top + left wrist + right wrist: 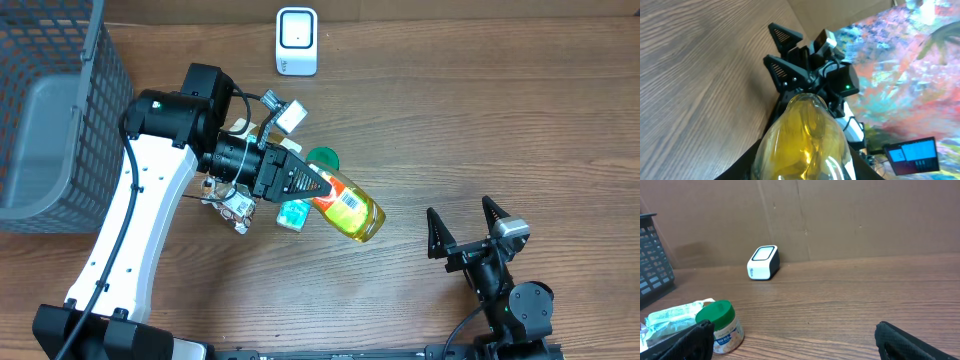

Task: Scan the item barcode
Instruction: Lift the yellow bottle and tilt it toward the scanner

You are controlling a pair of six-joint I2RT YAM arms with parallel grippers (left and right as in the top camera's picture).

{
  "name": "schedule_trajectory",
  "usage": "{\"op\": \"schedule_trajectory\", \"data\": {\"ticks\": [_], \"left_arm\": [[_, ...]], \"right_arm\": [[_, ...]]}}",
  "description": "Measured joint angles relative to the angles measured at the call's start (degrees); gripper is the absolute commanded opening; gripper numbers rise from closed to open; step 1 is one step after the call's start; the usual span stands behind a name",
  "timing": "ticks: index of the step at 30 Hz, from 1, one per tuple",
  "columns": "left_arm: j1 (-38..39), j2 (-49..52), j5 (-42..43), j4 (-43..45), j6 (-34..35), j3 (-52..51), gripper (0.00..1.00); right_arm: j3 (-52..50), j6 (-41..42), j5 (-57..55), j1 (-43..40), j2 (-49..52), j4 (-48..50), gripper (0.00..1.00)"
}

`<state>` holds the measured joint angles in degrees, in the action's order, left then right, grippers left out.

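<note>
While my left end effector (318, 184) is clamped on the clear plastic bottle of yellow liquid (355, 210) — held above the wooden bench (450, 100) — I judge this the presenting step; next, its barcode label must face the small white box scanner (297, 40).

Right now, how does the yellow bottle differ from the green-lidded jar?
The yellow bottle is clamped in the left gripper, tilted sideways; the green-lidded jar stands upright on the table, ungripped. The bottle is clear with yellow liquid; the jar is white with a green lid. Both carry printed labels.
</note>
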<state>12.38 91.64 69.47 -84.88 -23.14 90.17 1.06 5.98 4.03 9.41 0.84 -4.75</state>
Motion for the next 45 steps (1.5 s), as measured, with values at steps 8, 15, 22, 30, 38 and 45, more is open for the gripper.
{"op": "schedule_trajectory", "data": {"ticks": [8,15,22,30,38,45], "left_arm": [[0.00,0.00,2.64,-0.37,0.00,0.00,0.16],[0.00,0.00,3.78,-0.39,0.02,0.00,0.12],[0.00,0.00,4.74,-0.39,0.04,0.00,0.10],[0.00,0.00,4.94,-0.24,0.04,0.00,0.09],[0.00,0.00,4.94,-0.24,0.04,0.00,0.09],[0.00,0.00,3.80,1.09,0.04,0.00,0.10]], "right_arm": [[0.00,0.02,0.00,0.00,0.00,-0.02,1.00],[0.00,0.00,0.02,0.00,0.00,0.00,1.00],[0.00,0.02,0.02,0.00,0.00,0.00,1.00],[0.00,0.00,0.02,0.00,0.00,-0.02,1.00],[0.00,-0.02,0.00,0.00,0.00,-0.02,1.00],[0.00,0.00,0.00,0.00,0.00,0.00,1.00]]}}
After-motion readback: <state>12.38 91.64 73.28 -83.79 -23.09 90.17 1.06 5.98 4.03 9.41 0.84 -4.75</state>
